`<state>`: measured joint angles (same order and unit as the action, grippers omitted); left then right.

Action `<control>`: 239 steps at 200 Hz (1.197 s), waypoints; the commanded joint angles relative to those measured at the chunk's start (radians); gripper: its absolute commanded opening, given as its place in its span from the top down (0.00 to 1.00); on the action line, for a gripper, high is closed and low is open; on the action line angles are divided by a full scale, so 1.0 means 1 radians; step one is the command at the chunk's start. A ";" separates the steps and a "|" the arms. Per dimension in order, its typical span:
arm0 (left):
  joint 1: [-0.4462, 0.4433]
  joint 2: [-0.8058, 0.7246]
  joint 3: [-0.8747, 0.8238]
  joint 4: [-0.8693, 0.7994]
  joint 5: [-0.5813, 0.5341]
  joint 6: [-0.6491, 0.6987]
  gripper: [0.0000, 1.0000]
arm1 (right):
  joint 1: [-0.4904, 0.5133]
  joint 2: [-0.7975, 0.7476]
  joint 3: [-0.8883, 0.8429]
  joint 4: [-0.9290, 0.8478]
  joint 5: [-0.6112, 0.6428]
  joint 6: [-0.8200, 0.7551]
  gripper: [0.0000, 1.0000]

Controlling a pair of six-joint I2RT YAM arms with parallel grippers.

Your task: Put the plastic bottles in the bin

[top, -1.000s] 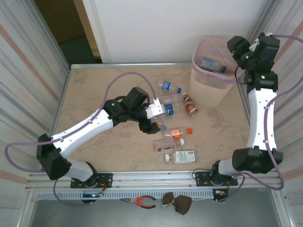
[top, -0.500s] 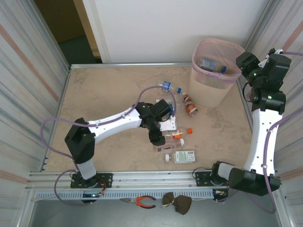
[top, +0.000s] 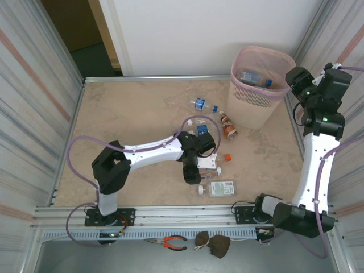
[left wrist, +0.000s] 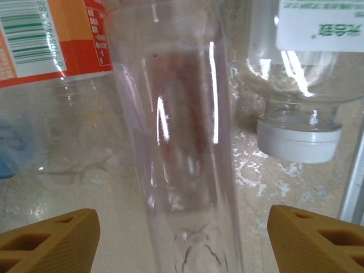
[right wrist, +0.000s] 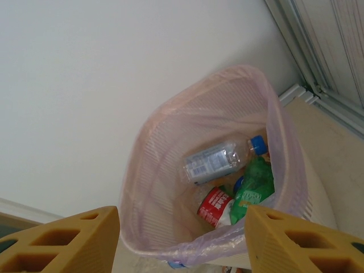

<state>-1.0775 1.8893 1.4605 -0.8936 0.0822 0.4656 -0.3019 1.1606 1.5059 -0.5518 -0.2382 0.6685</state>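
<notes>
My left gripper (top: 194,172) is low over the near cluster of plastic bottles, open. A clear bottle (left wrist: 176,148) lies lengthwise between its orange fingers (left wrist: 48,242), with a gap on each side. An orange-labelled bottle (left wrist: 51,40) and a white-capped bottle (left wrist: 298,136) lie just beyond it. More bottles lie on the table: a blue-capped one (top: 200,104), a brown one (top: 228,126) and a green-labelled one (top: 219,188). My right gripper (top: 297,79) hangs open and holds nothing beside the pale pink bin (top: 248,105). In the right wrist view the bin (right wrist: 153,170) holds several bottles (right wrist: 219,162).
An orange cap (top: 227,157) is on the orange-labelled bottle. The bin stands at the back right near the metal wall. Pliers (top: 170,243) lie below the table's front rail. The table's left half (top: 119,114) is bare.
My left gripper came down over the near cluster of bottles. My right gripper drew back from over the bin's rim to its right side.
</notes>
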 commanded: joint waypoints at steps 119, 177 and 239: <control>-0.010 0.107 0.015 -0.004 -0.046 -0.016 0.31 | -0.020 -0.036 -0.016 -0.005 -0.023 -0.017 0.42; -0.011 0.100 0.008 0.002 -0.051 -0.010 0.41 | -0.023 -0.039 -0.012 -0.008 -0.023 -0.016 0.43; -0.009 0.045 -0.002 0.001 -0.042 -0.002 0.51 | -0.024 -0.042 0.000 -0.016 -0.022 -0.014 0.43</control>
<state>-1.0801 1.9842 1.4643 -0.8856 0.0395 0.4488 -0.3149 1.1435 1.4937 -0.5556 -0.2409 0.6685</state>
